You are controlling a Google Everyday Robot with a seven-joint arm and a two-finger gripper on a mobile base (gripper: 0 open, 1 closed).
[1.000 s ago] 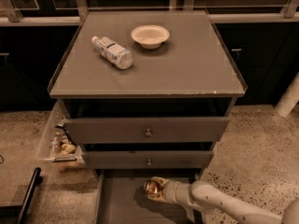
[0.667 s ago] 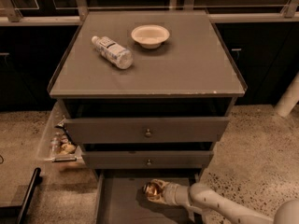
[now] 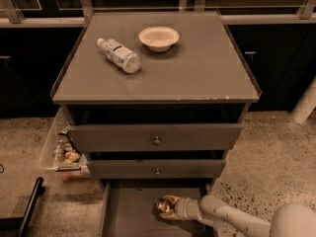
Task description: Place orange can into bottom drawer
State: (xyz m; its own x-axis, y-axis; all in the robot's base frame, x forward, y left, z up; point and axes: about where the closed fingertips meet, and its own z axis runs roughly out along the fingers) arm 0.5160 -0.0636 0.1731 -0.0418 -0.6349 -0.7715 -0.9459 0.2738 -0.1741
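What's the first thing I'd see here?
The shiny can low in the open bottom drawer, with the gripper right at it on a white arm. Up on the cabinet top, a bottle lies on its side near a white bowl.

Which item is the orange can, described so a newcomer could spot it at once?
Find the grey cabinet, then its pulled-out bottom drawer at floor level. In it is the orange can, right at the gripper on the white arm. It is short, shiny and gold-brown, unlike the clear water bottle on top.
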